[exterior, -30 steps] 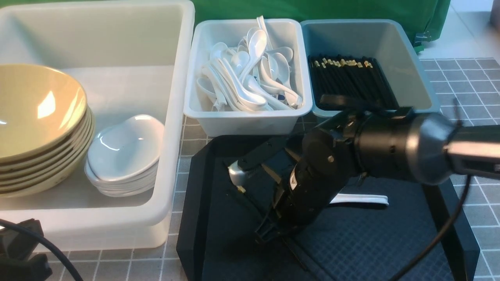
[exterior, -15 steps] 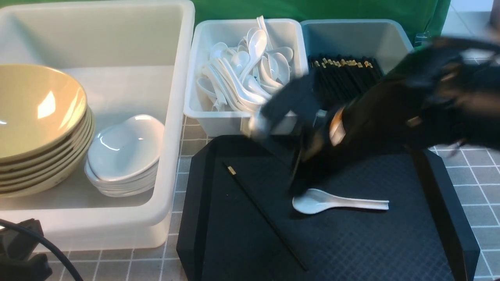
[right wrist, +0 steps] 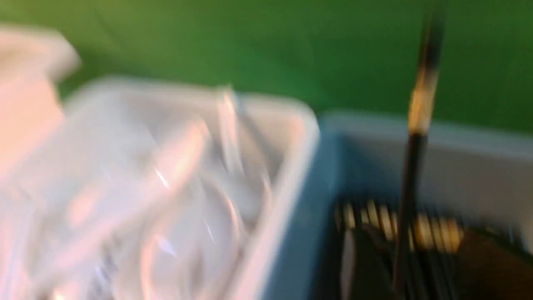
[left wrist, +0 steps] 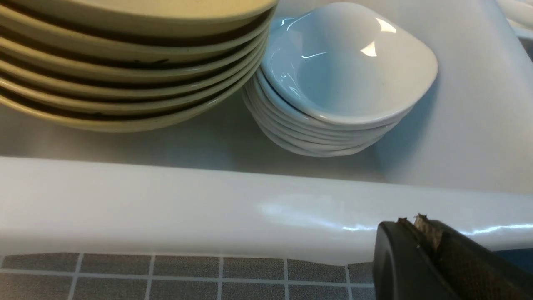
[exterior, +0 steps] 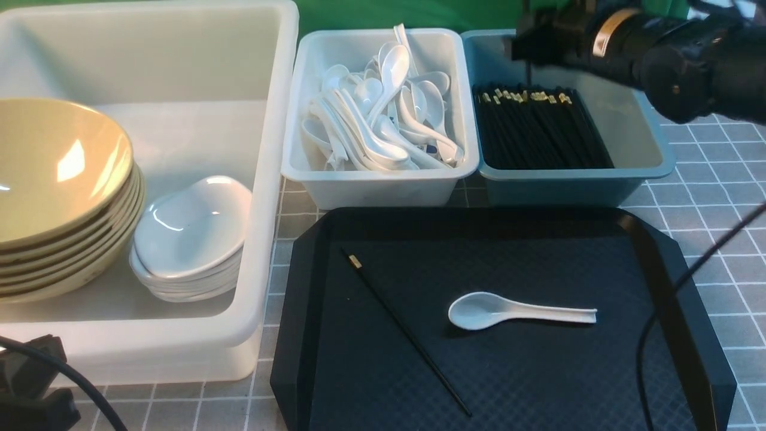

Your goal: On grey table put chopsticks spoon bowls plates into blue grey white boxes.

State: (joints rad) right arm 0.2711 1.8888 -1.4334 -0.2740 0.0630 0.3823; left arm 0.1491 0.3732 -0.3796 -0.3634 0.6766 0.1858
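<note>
At twelve o'clock a green cloth (exterior: 419, 15) closes off my view behind everything. The grey-tiled bench (exterior: 712, 179) stretches toward it at two o'clock.

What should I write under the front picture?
Right arm above the blue box of chopsticks; one chopstick and a white spoon lie on the black tray.

Motion blur smears the chopstick (right wrist: 412, 166) and spoons (right wrist: 175, 175).
</note>
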